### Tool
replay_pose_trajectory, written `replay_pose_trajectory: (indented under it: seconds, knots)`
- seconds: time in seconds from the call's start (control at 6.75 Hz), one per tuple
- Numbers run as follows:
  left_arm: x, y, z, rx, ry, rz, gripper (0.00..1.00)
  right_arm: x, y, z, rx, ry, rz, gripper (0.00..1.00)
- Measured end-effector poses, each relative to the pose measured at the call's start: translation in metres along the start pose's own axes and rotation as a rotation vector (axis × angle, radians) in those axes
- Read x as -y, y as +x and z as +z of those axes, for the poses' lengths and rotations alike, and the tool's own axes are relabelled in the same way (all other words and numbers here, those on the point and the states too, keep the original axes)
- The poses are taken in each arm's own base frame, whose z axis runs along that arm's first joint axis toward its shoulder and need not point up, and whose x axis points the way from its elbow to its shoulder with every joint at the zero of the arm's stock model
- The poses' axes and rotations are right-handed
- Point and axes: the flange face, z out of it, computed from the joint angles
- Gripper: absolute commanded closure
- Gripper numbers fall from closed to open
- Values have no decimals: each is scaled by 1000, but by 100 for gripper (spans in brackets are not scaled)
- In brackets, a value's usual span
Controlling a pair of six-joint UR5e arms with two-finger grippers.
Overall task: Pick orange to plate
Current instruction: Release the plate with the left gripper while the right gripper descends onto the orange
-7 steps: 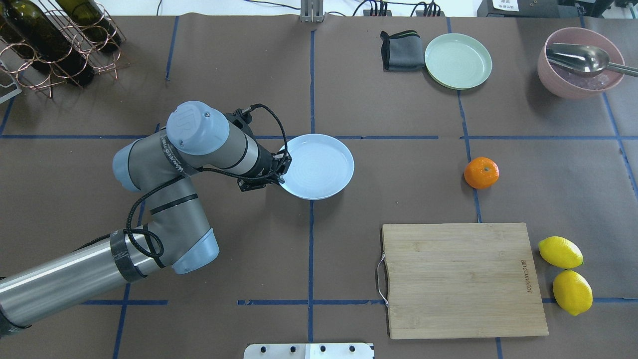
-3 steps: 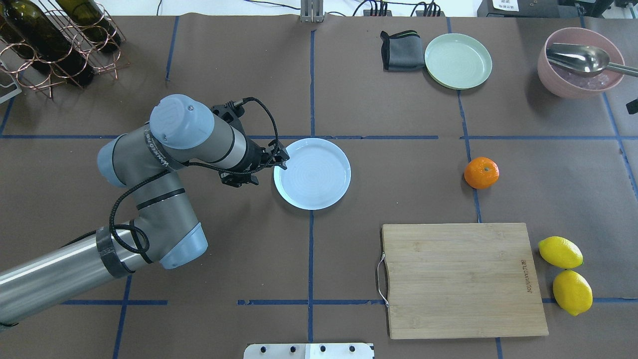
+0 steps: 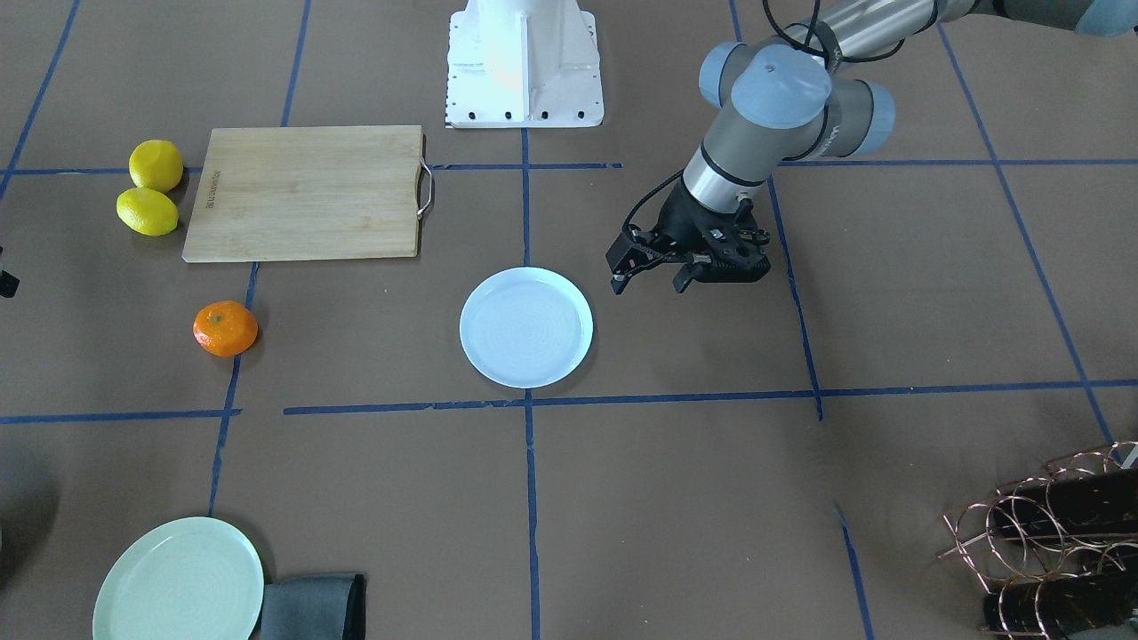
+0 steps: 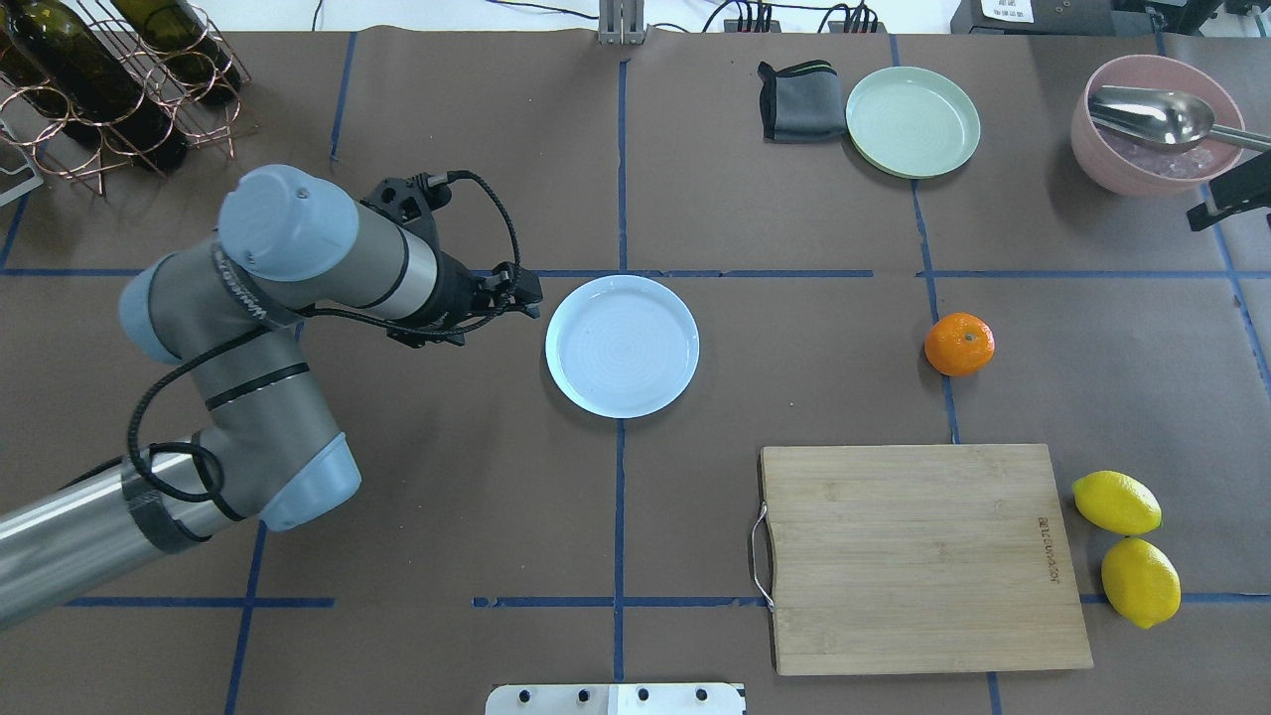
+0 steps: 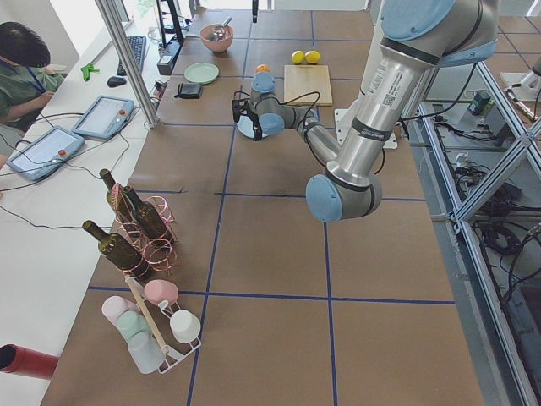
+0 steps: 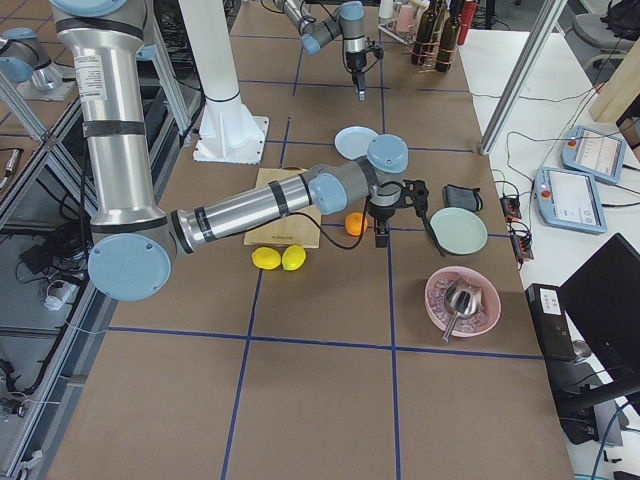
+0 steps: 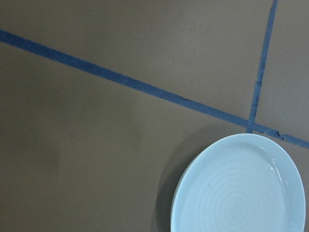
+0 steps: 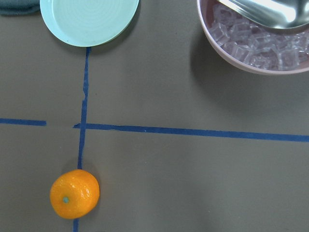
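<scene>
The orange (image 4: 959, 344) lies on the brown table, right of centre; it also shows low left in the right wrist view as the orange (image 8: 75, 193). The pale bluish plate (image 4: 622, 346) sits empty at mid-table, well left of the fruit. My left gripper (image 4: 526, 293) hovers just left of the plate's rim, apart from it, with its fingers (image 3: 618, 283) spread open and nothing between them. Only a dark part of my right gripper (image 4: 1231, 204) pokes in at the right edge, beyond the orange; I cannot tell how its jaws stand.
A pale green plate (image 4: 913, 121) and a grey cloth (image 4: 797, 101) lie at the back. A pink bowl (image 4: 1157, 124) with ice and a ladle stands back right. A wooden cutting board (image 4: 923, 556) and two lemons (image 4: 1116, 502) are front right. A wine rack (image 4: 109, 79) is back left.
My left gripper let go of the plate's rim and drew back to the left; the plate shifted slightly left and lies flat. My right gripper came into view at the right edge.
</scene>
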Motion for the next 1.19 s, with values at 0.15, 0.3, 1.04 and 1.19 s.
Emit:
replay_pose_trajectory:
  seconds: [0.15, 0.3, 1.04, 1.19]
  knots:
    - [9, -8, -14, 21, 17, -3, 0, -7, -33, 26, -5, 27, 22, 0]
    - [19, -14, -24, 29, 31, -4, 0, -15, -63, 50, -13, 47, 36, 0]
    - [35, -81, -37, 93, -6, 12, 0, -51, -128, 141, -102, 29, -6, 0]
    - [44, -97, -44, 104, -8, 19, 0, -56, -129, 156, -116, 10, -14, 0]
